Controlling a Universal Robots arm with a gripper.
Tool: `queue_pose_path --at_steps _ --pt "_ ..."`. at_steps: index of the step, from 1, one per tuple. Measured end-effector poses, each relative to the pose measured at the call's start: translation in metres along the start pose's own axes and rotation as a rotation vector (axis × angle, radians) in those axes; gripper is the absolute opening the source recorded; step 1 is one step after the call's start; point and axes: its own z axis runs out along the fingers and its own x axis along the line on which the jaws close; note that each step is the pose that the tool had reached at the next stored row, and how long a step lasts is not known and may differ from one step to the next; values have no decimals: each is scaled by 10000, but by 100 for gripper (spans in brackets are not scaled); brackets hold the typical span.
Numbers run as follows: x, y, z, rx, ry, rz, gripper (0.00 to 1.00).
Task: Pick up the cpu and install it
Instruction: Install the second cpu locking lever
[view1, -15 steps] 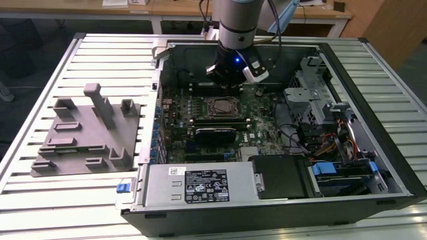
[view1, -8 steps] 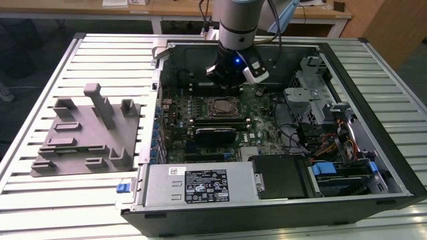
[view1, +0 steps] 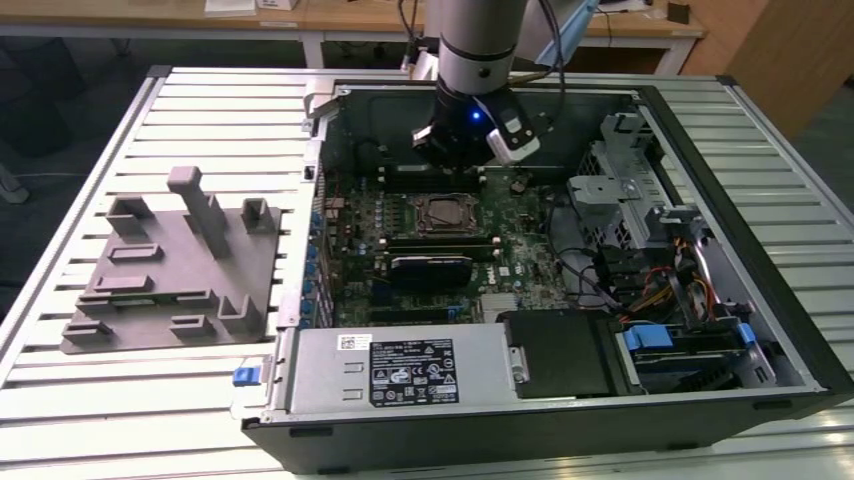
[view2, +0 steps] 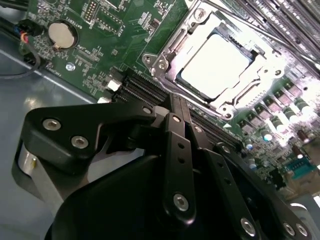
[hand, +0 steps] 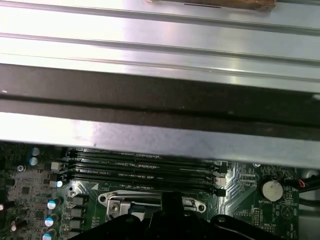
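Exterior view: an open computer case (view1: 747, 150) lies on its side on a slatted metal tabletop (view1: 80, 400), with the arm reaching down into its far end.
Case contents: a green motherboard (view1: 521, 250); a power supply (view1: 400, 370) at the near edge; a drive cage with coloured cables (view1: 654, 290) on the exterior view's right.
Socket: the metal-framed socket (view2: 220, 65) sits near the middle of the motherboard.
Cpu: the cpu (view2: 215, 65) lies flat inside the socket, pale silver top up, framed by the socket's metal bracket; in the exterior view it appears at (view1: 441, 212).
Tool: the tool (view2: 175, 107), seen in the second wrist view, has its black fingers drawn together with nothing between them; it hangs above the memory slots (hand: 140, 167) just beside the socket, apart from the cpu.
Tray: a grey plastic tray (view1: 174, 270) with upright posts rests on the tabletop to the exterior view's left of the case; a thin memory stick sits on it.
Coin battery: a round cell (view2: 62, 35) is mounted on the motherboard, well apart from the socket.
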Motion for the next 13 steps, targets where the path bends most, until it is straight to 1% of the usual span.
queue_pose_path --at_steps 1,6,13 --pt "0 2 -15 2 1 0 11" --pt "1 -13 -21 0 1 -1 11" --pt "6 -90 -30 -1 0 0 11"
